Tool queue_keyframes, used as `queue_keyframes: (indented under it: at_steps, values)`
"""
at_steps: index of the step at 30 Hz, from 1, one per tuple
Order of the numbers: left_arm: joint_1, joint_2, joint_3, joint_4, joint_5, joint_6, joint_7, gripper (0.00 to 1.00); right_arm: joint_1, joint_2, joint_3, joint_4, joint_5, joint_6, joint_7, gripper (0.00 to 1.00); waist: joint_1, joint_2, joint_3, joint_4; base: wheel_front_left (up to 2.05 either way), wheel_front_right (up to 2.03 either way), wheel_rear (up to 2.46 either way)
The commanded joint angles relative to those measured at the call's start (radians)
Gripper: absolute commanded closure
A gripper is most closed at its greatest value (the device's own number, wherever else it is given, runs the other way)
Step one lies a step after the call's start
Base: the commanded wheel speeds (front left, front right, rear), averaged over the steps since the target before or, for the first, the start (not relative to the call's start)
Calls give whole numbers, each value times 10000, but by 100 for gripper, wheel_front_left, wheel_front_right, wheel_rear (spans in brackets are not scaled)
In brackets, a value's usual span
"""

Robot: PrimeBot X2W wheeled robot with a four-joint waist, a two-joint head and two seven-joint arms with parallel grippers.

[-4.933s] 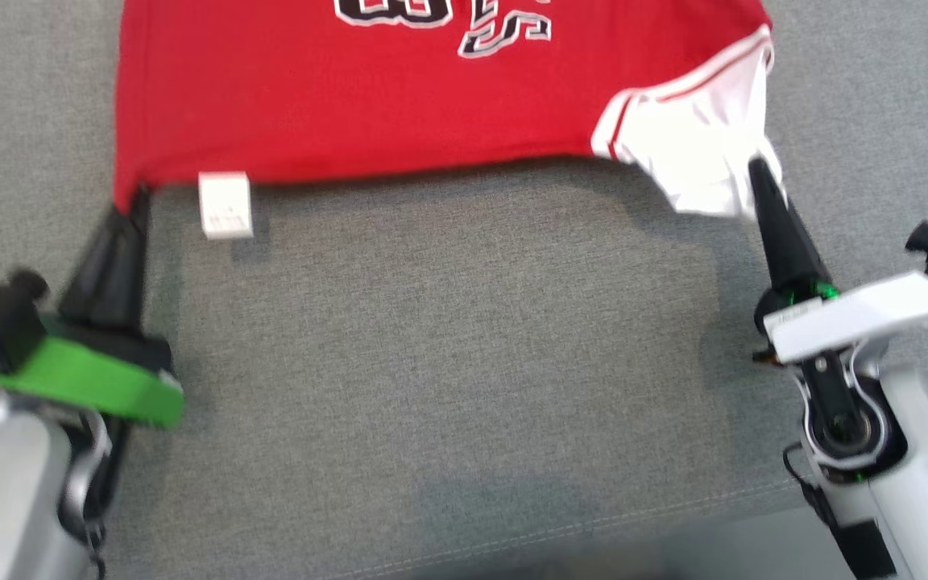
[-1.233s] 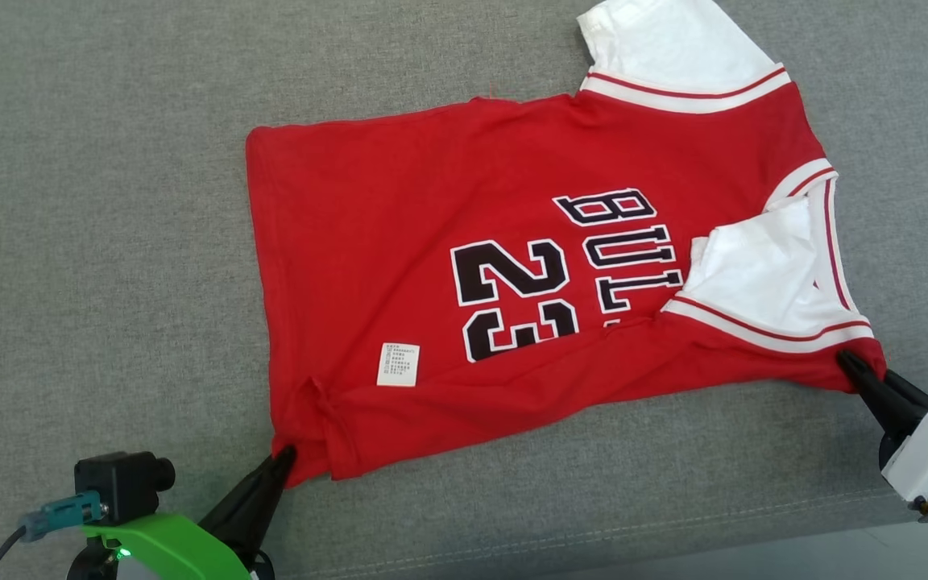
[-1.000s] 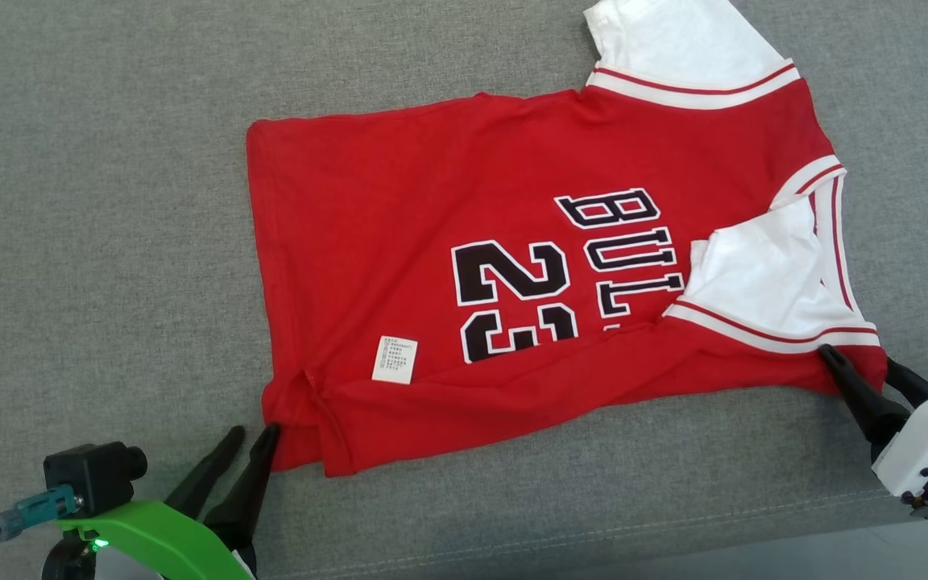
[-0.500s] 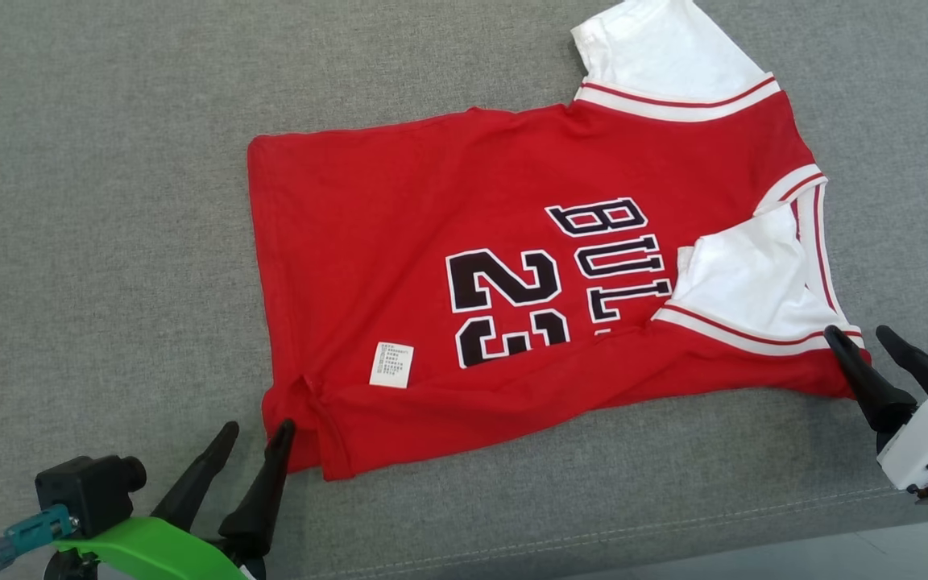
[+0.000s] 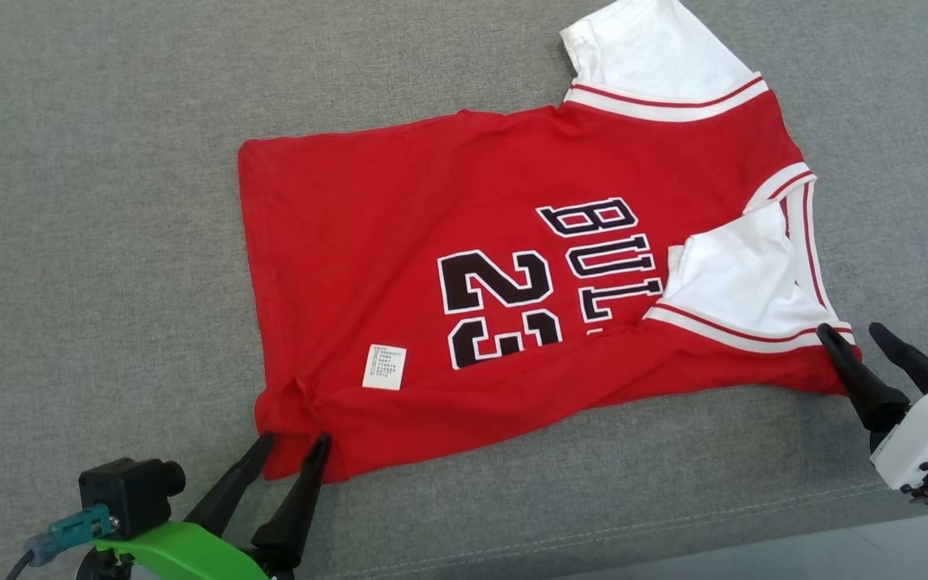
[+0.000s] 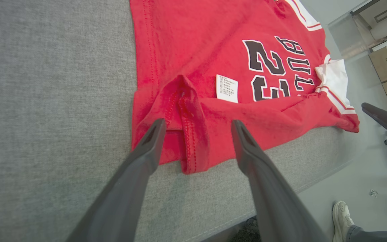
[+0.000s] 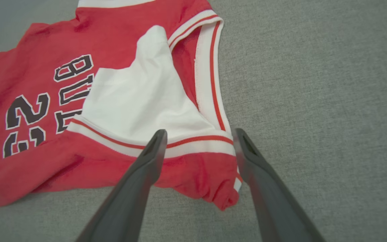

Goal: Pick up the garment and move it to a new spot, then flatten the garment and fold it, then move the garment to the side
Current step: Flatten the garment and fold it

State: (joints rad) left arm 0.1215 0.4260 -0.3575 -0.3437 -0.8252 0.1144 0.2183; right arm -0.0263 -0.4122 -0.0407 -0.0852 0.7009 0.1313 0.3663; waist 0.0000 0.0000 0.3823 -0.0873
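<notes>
A red jersey [image 5: 399, 242] with white sleeves and black "BULLS 23" lettering lies spread on the grey cushion, its near edge folded over and one white sleeve [image 5: 738, 278] turned in. My left gripper [image 5: 293, 441] is open at the jersey's near left hem corner [image 6: 183, 134], fingers straddling the bunched hem. My right gripper [image 5: 849, 332] is open at the near right shoulder corner [image 7: 210, 168], holding nothing. A white care label [image 5: 384, 367] shows near the hem.
The grey cushion [image 5: 93, 201] stretches wide to the left and behind the jersey; its front seam and edge [image 5: 673, 524] run close below the grippers. In the left wrist view, cardboard boxes [image 6: 386, 64] and a person's shoe [image 6: 341, 215] are on the floor beyond.
Both grippers let go of the jersey's near corners and opened; the jersey now rests on the cushion. The left gripper shifted a little right toward the hem corner.
</notes>
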Motion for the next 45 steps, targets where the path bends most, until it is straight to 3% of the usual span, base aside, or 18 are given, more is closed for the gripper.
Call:
queue_keyframes:
  at_steps: [1, 10, 16, 23, 30, 38, 42, 45]
  values:
    - [-153, 29, 8, 36, 42, 10, -2, 0, -56, 16, -27, 27, -106, -11, -73, 0, 0, 0, 11, -31, 0, 0, 0]
    - [-315, -31, -50, 47, 173, 57, -78, 0, -298, 64, -106, -1, -393, -11, -509, 0, 0, 0, 70, -147, 0, 0, 0]
    - [-1242, 245, 102, 115, 432, 76, 267, 0, -1170, 12, -31, 49, -744, -11, -675, 0, 0, 0, 553, -90, 0, 0, 0]
    - [-3971, 542, 392, 881, 526, -92, 1201, 0, -4056, 70, 563, 460, -1138, -11, -91, 0, 0, 0, 2008, 64, 0, 0, 0]
    - [-7191, 401, 291, 2592, 800, -474, 1771, 0, -7735, -102, 1540, 1780, -2405, -11, 540, 0, 0, 0, 3576, 680, 0, 0, 0]
    - [-8422, -91, -429, 4164, 1123, -1038, 1804, 0, -9565, -28, 1997, 3221, -2944, -11, 596, 0, 0, 0, 3829, 1201, 0, 0, 0]
    - [-8598, -305, -765, 4204, 1100, -1347, 1838, 51, -10005, -152, 2017, 3796, -3010, -11, 612, 0, 0, 0, 3811, 1356, 0, 0, 0]
    - [-8653, -427, -873, 4115, 987, -1490, 1830, 52, -10221, -284, 1980, 4144, -3138, -11, 560, 0, 0, 0, 3782, 1436, 0, 0, 0]
